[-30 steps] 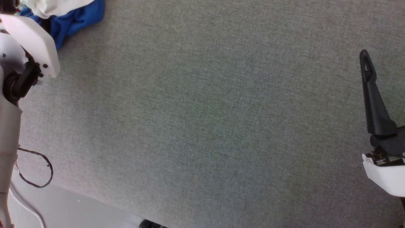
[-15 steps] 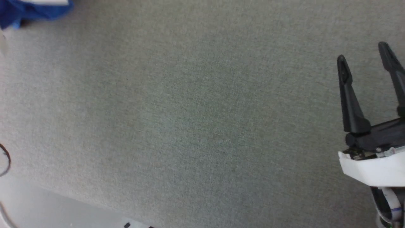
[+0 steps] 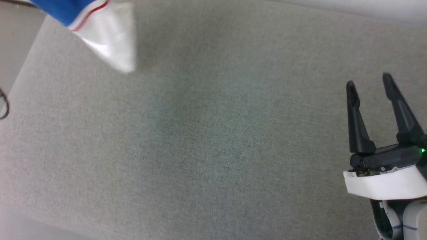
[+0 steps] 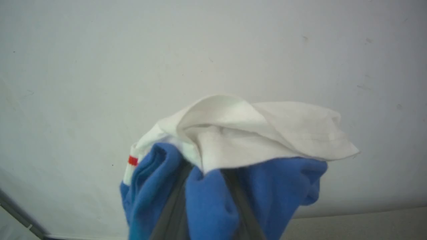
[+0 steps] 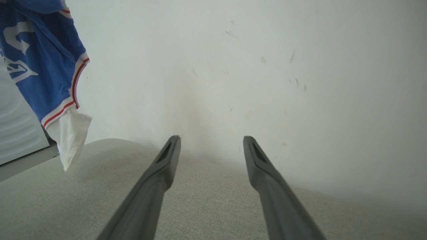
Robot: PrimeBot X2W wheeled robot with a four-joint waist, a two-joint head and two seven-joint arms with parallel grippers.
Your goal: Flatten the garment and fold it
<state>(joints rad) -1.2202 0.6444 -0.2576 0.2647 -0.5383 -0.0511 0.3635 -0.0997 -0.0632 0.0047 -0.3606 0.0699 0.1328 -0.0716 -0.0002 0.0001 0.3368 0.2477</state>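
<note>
Garment [image 3: 106, 43] sits at upper left of the head view, blue body w/ red-striped band and a white sleeve dangling. In the right wrist view the garment [image 5: 43, 66] hangs at upper left, white print facing the cam, sleeve tip seemingly just clear of the grey cloth-covered table [image 3: 213, 150]. Left gripper [image 4: 206, 186] is pinched nearly closed on a wad of blue and white fabric at lower centre of its own view, grey fingers [image 4: 171, 213] half buried in the cloth, pale wall behind. Right gripper [image 3: 369, 80] is at lower right of the head view, jaws spread wide, nothing in them, well apart from the shirt. Same in its wrist view [image 5: 211, 138]: both fingers bare over the table. Handling, prob.: light, limp jersey, zero stiffness, so it'll sag, twist and bunch from a single hold. Not fragile, not esp. slippery. Best 2nd hold looks like a banded edge, i.e. the striped cuff or a hem corner, since the thicker seam gives more bite than one loose layer. Then spread both holds apart to lay it flat.
</note>
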